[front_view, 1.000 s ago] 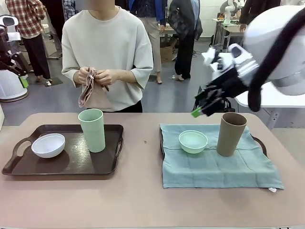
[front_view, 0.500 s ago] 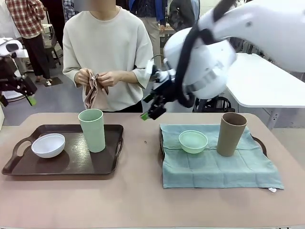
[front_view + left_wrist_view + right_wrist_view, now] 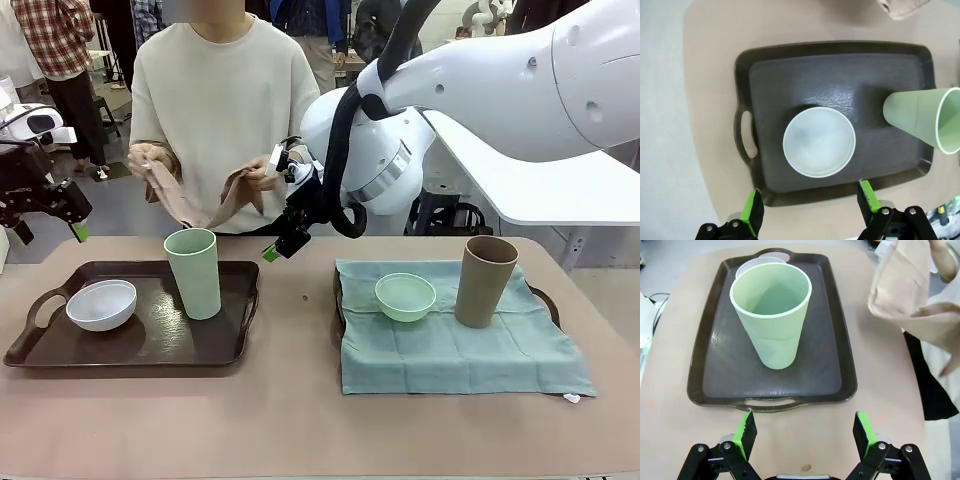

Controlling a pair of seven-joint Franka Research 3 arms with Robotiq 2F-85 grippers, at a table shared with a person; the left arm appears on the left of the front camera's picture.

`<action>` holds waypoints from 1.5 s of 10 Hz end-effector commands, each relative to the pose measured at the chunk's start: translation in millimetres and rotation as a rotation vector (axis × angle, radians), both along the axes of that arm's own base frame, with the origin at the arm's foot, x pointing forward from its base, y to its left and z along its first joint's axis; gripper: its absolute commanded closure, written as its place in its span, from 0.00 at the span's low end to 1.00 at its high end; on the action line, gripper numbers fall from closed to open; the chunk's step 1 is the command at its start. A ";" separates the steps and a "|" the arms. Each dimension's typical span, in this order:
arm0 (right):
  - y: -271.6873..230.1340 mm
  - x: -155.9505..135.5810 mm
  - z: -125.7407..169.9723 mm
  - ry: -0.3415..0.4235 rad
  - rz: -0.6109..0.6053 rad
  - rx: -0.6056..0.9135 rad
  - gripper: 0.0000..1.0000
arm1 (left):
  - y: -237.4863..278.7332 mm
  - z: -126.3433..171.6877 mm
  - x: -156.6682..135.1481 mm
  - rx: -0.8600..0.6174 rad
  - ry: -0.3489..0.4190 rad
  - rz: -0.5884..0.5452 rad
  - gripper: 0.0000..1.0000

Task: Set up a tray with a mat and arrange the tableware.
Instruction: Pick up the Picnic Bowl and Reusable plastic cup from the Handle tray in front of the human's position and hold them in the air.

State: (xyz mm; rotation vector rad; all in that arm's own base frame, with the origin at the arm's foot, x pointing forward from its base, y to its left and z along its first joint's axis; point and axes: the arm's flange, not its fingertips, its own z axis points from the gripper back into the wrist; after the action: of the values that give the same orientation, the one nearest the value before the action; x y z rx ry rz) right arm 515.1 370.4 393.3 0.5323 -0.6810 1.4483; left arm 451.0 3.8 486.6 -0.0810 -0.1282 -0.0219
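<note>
Right claw (image 3: 805, 429) nearer pale green cup (image 3: 772, 322)

— How much of the dark brown plastic tray (image 3: 545, 298) on the robot's right can be seen?
— One handle and a strip of rim; the teal cloth mat (image 3: 450, 350) hides the rest.
— And the small round white bowl (image 3: 759, 263), from the right wrist?
— A sliver of rim behind the tall pale green handleless cup (image 3: 772, 320). From the left wrist, that cup's mouth runs off the right edge.
— The dark speck (image 3: 305, 297) on the tan tabletop (image 3: 300, 420)?
— Too small to tell. The person's beige cloth (image 3: 900, 7) is cut by the left wrist view's top edge.
</note>
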 end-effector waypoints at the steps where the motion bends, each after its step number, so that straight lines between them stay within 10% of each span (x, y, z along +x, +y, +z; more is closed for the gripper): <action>1: -2.0 -3.2 2.0 -0.035 0.014 0.008 0.00 | 4.0 -2.0 0.8 0.012 0.005 0.005 0.02; 9: 32.4 10.0 -58.4 0.233 0.114 0.194 0.00 | 4.3 -33.4 -0.3 0.128 -0.089 -0.075 0.02; 15: 78.1 22.3 -90.4 0.127 0.298 0.277 0.00 | 13.2 -67.6 -1.5 0.085 0.000 -0.125 0.02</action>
State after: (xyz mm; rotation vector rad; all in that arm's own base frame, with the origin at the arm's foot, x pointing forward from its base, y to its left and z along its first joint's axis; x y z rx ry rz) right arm 532.1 444.3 308.6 0.9520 -0.6875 1.5963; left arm 453.5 18.0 419.4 0.0078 -0.1127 -0.1139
